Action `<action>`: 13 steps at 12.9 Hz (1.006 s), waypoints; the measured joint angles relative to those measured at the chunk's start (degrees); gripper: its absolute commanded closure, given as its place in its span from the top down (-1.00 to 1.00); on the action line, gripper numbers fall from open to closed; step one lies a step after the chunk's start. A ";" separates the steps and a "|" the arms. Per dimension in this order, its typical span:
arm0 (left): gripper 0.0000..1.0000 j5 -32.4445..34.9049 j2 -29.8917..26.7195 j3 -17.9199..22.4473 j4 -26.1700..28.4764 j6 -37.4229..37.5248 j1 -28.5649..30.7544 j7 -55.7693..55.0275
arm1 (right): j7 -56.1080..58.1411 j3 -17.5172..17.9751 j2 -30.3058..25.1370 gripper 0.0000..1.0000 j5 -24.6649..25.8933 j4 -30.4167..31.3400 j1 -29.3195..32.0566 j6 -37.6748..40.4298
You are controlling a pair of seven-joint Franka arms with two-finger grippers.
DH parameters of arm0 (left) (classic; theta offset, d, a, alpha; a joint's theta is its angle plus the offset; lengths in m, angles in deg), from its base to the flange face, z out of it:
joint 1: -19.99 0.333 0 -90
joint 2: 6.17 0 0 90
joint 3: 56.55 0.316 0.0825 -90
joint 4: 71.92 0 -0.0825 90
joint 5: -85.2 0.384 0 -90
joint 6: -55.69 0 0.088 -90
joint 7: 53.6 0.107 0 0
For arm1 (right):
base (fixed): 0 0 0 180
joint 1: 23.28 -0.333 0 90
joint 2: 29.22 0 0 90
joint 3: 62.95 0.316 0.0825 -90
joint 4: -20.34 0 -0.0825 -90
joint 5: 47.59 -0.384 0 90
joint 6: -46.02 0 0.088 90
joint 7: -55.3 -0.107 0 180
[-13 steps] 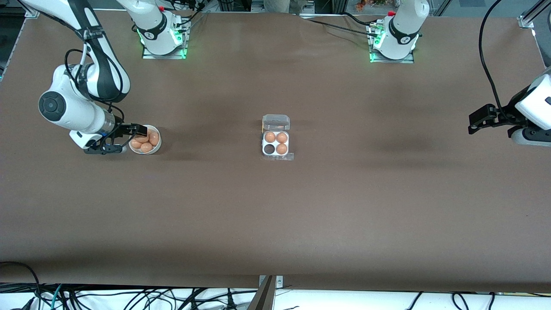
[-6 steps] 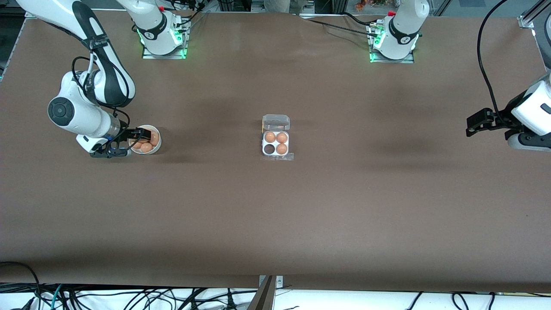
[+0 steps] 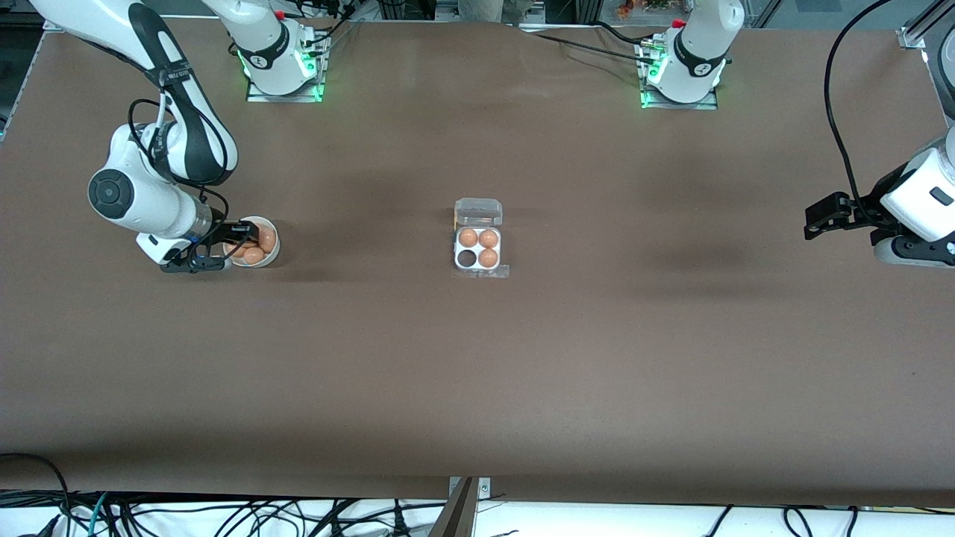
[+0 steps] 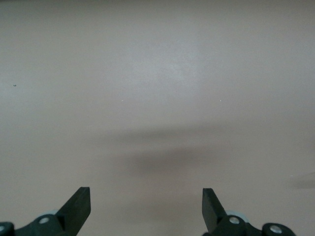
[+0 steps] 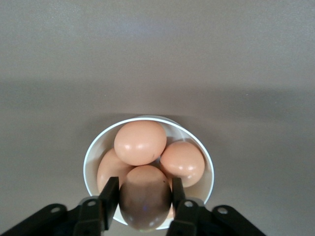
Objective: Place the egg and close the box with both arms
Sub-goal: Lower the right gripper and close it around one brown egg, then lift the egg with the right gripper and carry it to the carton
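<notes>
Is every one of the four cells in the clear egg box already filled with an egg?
No: the box holds three eggs, and one cell is empty.

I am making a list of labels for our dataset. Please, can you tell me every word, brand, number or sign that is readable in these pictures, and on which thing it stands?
No text can be read in any view.
Right arm base: a small dark round mark, too small to read.
Left arm base: the same kind of mark, too small to read.
Box, bowl, eggs, table: no writing on them.
</notes>
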State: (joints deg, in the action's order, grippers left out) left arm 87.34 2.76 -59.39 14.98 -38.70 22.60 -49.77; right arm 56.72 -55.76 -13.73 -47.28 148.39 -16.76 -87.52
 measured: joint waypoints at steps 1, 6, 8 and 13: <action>1.00 0.00 0.00 0.00 -0.01 0.00 -0.01 0.00 | -0.35 0.00 0.00 -1.00 0.07 0.00 -0.14 0.00; 1.00 0.00 0.00 -0.05 -0.15 0.00 -0.02 0.00 | -1.74 0.09 -0.63 -1.00 0.37 -0.93 -0.71 1.63; 1.00 0.00 0.00 -0.05 -0.19 0.00 -0.02 0.00 | -2.32 0.14 -2.79 -1.00 0.41 -5.65 -0.74 11.22; 1.00 0.00 0.00 -0.08 -0.26 0.00 -0.05 0.00 | -3.14 -0.16 -8.71 -1.00 0.44 -25.21 -0.69 38.65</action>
State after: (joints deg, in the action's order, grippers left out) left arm 87.34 2.76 -59.47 14.71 -38.70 22.56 -49.76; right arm 53.58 -55.93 -22.44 -46.84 123.18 -17.45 -48.87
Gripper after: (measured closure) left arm 0.000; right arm 0.529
